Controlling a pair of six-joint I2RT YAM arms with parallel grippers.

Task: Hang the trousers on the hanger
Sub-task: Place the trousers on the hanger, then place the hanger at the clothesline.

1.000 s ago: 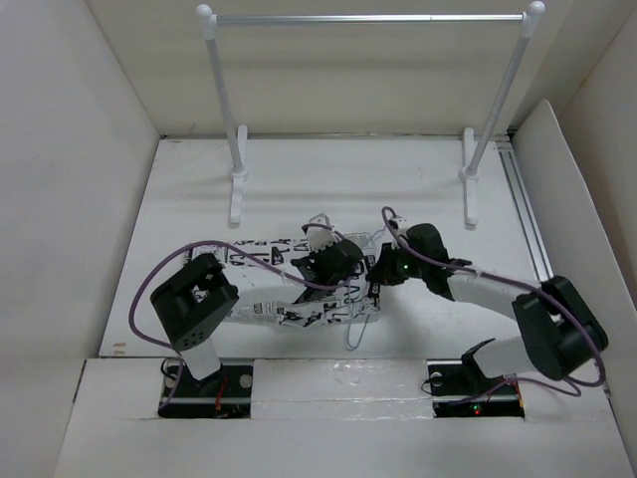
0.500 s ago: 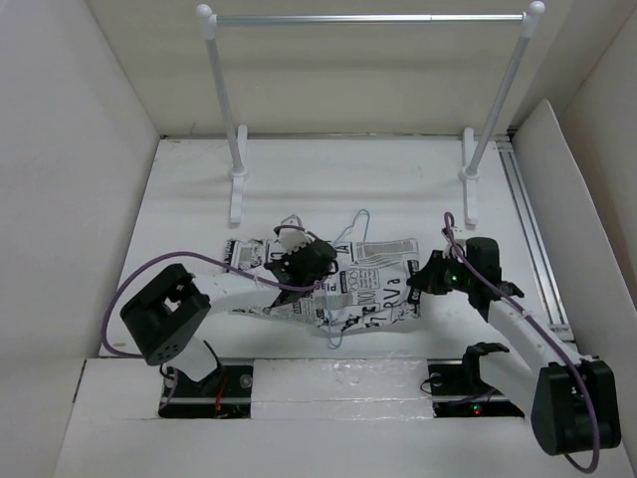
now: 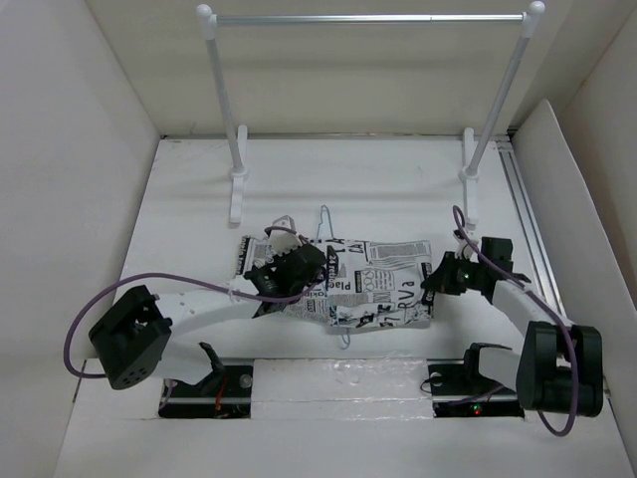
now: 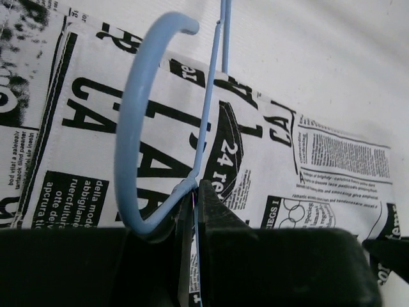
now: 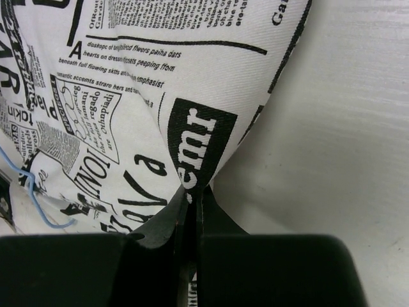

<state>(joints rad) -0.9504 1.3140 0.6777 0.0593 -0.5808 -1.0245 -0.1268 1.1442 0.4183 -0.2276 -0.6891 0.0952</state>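
Observation:
The trousers (image 3: pixel 383 284) lie spread flat across the middle of the table, white with black newsprint. The hanger (image 3: pixel 323 217), thin and pale blue, pokes out past their far edge and again past their near edge. My left gripper (image 3: pixel 292 267) sits over the left part of the cloth. In the left wrist view it (image 4: pixel 197 187) is shut on the hanger's wire just beside the hook (image 4: pixel 131 147), with the trousers (image 4: pixel 319 160) beneath. My right gripper (image 3: pixel 435 276) is at the cloth's right end, and it (image 5: pixel 192 194) is shut on a pinched fold of the trousers (image 5: pixel 128 83). A bit of hanger wire (image 5: pixel 39 203) shows at left.
A white two-post rack with a metal crossbar (image 3: pixel 368 18) stands at the back, its feet (image 3: pixel 237 194) on the table. White walls close in on both sides, and a rail (image 3: pixel 528 209) runs along the right edge. The arm bases sit behind a raised front ledge (image 3: pixel 338 373).
The right gripper has drawn the trousers rightward, spreading them out flat. The left gripper with the hanger has shifted left, and its elbow has swung out to the left.

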